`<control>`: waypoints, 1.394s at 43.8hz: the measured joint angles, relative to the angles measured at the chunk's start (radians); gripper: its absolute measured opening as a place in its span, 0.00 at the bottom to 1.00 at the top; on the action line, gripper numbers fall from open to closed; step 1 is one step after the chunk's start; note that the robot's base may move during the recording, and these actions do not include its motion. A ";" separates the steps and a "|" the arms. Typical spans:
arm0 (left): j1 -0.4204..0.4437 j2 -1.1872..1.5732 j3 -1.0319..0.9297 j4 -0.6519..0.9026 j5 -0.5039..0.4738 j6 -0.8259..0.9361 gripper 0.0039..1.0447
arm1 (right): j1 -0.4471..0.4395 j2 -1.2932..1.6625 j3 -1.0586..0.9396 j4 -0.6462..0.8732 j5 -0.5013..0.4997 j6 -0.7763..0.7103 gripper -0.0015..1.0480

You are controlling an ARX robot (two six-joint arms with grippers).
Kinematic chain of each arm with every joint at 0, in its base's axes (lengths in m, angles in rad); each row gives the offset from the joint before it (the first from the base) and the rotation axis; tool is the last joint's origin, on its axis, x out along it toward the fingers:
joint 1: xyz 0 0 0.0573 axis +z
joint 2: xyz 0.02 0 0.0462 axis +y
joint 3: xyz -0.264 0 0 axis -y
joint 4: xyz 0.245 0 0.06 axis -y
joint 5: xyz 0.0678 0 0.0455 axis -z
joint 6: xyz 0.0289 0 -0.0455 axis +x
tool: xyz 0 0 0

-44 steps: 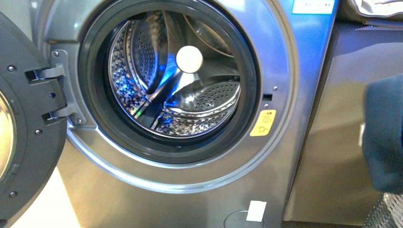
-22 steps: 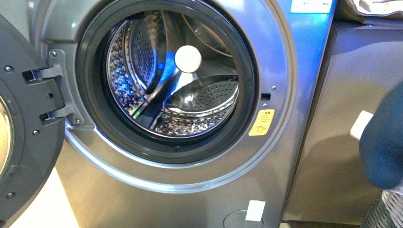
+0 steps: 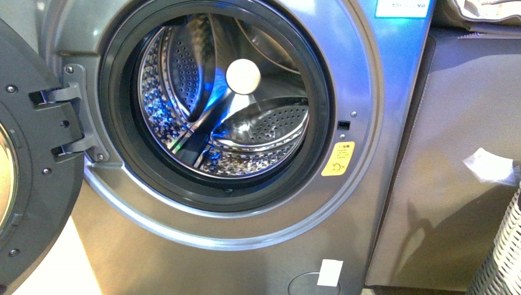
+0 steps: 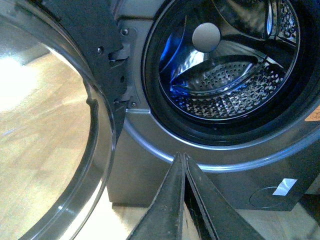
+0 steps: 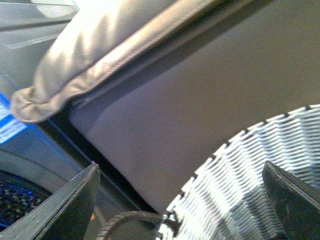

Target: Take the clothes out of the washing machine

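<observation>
The grey washing machine (image 3: 368, 80) fills the front view, with its black door (image 3: 37, 160) swung open to the left. Its perforated steel drum (image 3: 258, 129) shows no fabric inside. The clothes are out of view in every picture. In the left wrist view my left gripper (image 4: 182, 156) is shut with nothing in it, its tips pointing at the front panel just below the porthole rim (image 4: 220, 145). My right gripper (image 5: 180, 165) is open and empty, its fingers (image 5: 75, 200) spread over the rim of the woven basket (image 5: 250, 175). Only a pale fingertip of my right gripper shows in the front view, at the right edge.
The woven basket (image 3: 505, 252) stands at the lower right, beside a grey cabinet (image 3: 442, 153) that adjoins the machine. A beige padded cover (image 5: 100, 60) lies on top of the cabinet. The door's glass window (image 4: 50, 140) shows the wooden floor behind it.
A dark blue garment that hung at the right edge of the front view dropped and went out of sight. The basket's edge now shows there.
</observation>
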 joint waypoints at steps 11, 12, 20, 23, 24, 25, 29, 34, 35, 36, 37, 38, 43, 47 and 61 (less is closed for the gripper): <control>0.000 -0.063 -0.030 -0.034 0.000 0.000 0.03 | 0.101 -0.320 -0.099 -0.020 0.003 -0.023 0.93; 0.000 -0.069 -0.032 -0.038 0.000 0.000 0.03 | 0.122 -0.369 -0.114 -0.029 0.011 -0.033 0.93; 0.000 -0.114 -0.048 -0.064 0.000 0.000 0.03 | 0.283 -0.637 -0.188 -0.204 0.132 -0.152 0.91; 0.000 -0.137 -0.076 -0.056 0.000 0.000 0.03 | 0.383 -0.746 -0.164 -0.497 0.339 -0.317 0.78; 0.000 -0.142 -0.076 -0.063 0.002 0.000 0.03 | 0.410 -0.776 -0.167 -0.576 0.380 -0.372 0.73; 0.000 -0.148 -0.076 -0.066 -0.003 -0.001 0.03 | 0.432 -0.797 -0.177 -0.628 0.424 -0.413 0.68; 0.000 -0.283 -0.076 -0.230 0.001 -0.001 0.03 | 0.497 -0.840 -0.240 -0.663 0.497 -0.497 0.48; 0.000 -0.322 -0.076 -0.243 0.001 -0.001 0.03 | 0.559 -0.899 -0.294 -0.663 0.553 -0.525 0.22; 0.000 -0.323 -0.076 -0.244 0.001 0.000 0.03 | 0.570 -0.910 -0.303 -0.663 0.565 -0.528 0.17; 0.000 -0.323 -0.076 -0.244 0.001 -0.001 0.03 | 0.579 -0.920 -0.312 -0.663 0.574 -0.528 0.12; 0.000 -0.324 -0.076 -0.244 0.001 -0.001 0.03 | 0.586 -0.926 -0.318 -0.663 0.582 -0.529 0.09; 0.000 -0.324 -0.076 -0.244 0.001 0.000 0.03 | 0.591 -0.932 -0.323 -0.663 0.587 -0.531 0.06; 0.000 -0.324 -0.076 -0.244 0.001 -0.001 0.03 | 0.691 -0.965 -0.353 -0.671 0.707 -0.535 0.02; 0.000 -0.324 -0.076 -0.244 0.001 0.000 0.03 | 0.726 -0.989 -0.371 -0.675 0.711 -0.535 0.02; 0.000 -0.324 -0.076 -0.244 0.000 -0.001 0.03 | 0.729 -1.180 -0.415 -0.819 0.720 -0.535 0.02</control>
